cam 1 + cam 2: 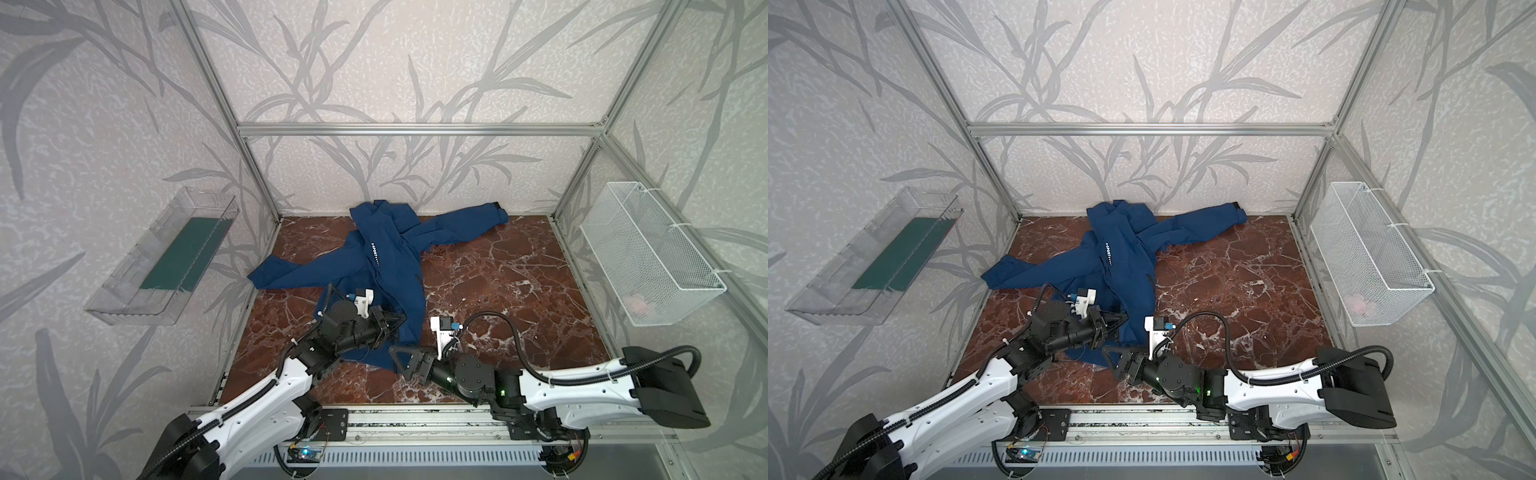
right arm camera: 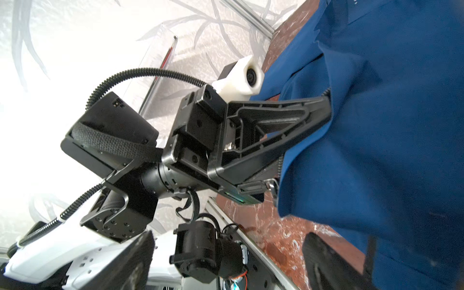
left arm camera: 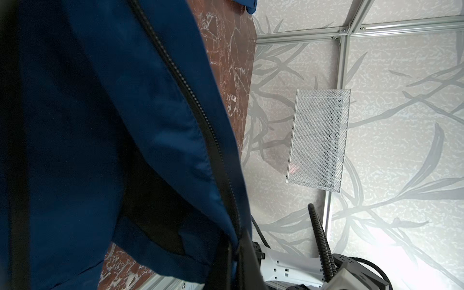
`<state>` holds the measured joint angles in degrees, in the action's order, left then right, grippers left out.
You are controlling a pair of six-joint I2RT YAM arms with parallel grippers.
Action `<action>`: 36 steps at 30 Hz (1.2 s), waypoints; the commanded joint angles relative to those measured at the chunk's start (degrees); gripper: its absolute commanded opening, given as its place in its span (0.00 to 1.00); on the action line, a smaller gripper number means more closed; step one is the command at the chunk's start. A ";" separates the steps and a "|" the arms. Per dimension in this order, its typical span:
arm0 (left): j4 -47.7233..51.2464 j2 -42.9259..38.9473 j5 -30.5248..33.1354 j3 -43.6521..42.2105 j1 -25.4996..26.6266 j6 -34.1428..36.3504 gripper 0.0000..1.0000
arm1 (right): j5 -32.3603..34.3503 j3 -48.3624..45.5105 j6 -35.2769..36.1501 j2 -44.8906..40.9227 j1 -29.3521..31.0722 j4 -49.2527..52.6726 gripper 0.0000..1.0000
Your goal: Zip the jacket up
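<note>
The navy-blue jacket (image 1: pixel 386 253) (image 1: pixel 1125 257) lies spread on the marble table, sleeves out to the left and to the back right, with white "SPORT" lettering on its chest. My left gripper (image 1: pixel 401 320) (image 1: pixel 1123 319) is shut on the jacket's front edge near the hem and holds that fabric up. In the left wrist view the dark zipper (image 3: pixel 190 100) runs down into the shut jaws of the left gripper (image 3: pixel 236 263). My right gripper (image 1: pixel 397 363) (image 1: pixel 1111 361) (image 2: pixel 226 263) stands open just beside the hem, with nothing between its fingers.
A clear plastic bin (image 1: pixel 162 257) hangs on the left wall. A white wire basket (image 1: pixel 648 253) hangs on the right wall with something pink inside. Aluminium frame posts stand at the table's corners, and a metal rail (image 1: pixel 415 415) runs along the front edge.
</note>
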<state>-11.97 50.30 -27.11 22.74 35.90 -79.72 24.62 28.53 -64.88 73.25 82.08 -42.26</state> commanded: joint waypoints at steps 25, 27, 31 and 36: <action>-2.94 -1.85 -0.88 -0.89 0.19 -1.67 0.00 | 3.50 -0.40 -3.92 14.50 -2.73 -24.74 0.46; -3.17 -2.01 -0.91 -1.36 0.14 -1.92 0.00 | 3.74 -0.63 -3.30 13.71 -2.82 -23.92 0.42; -3.09 -2.70 -0.69 -2.20 0.15 -2.06 0.00 | 4.30 -1.10 -2.64 11.77 -3.20 -21.91 0.42; -3.36 -3.50 0.65 -2.57 0.20 -2.36 0.00 | 3.85 -2.40 -3.66 11.12 -4.24 -21.31 0.52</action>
<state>-13.78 48.07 -26.81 20.62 35.94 -81.08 27.53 27.51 -68.93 85.80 78.63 -63.61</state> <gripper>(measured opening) 0.048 0.522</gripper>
